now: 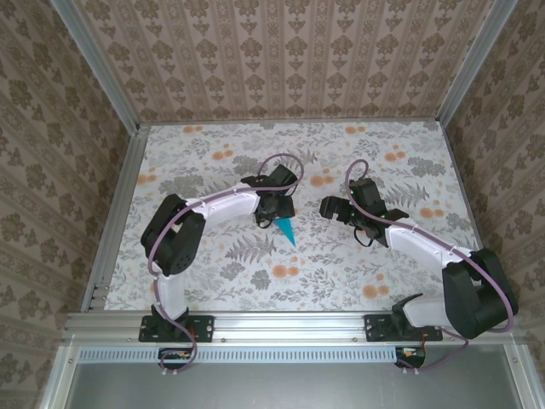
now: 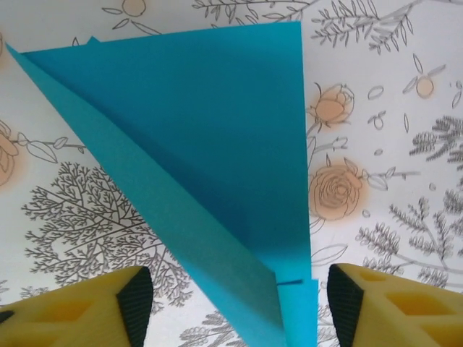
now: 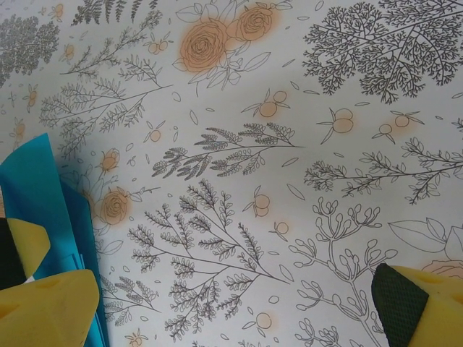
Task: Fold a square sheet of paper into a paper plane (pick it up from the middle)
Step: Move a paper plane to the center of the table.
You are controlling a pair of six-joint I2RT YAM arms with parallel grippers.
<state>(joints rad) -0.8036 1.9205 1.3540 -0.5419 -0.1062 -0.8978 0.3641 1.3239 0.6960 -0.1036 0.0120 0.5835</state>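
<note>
On the floral table (image 1: 383, 264), folded teal paper (image 2: 217, 159) lies between spread left fingers (image 2: 72, 311), beside spread right fingers (image 3: 51, 303).

Bright, diffuse light fell on the table (image 1: 213, 281); the arms (image 1: 223, 207) cast faint, soft-edged shadows, and the top view was sharp, with mild wide-angle spread at its edges. In the left wrist view the teal paper (image 2: 217, 159) was crisp, its folded panels differently shaded; the yellow fingers (image 2: 79, 311) of the left gripper (image 2: 235, 307) looked soft. In the right wrist view a pale shadow bordered the paper, and the right gripper (image 3: 231, 296) was blurred.
</note>
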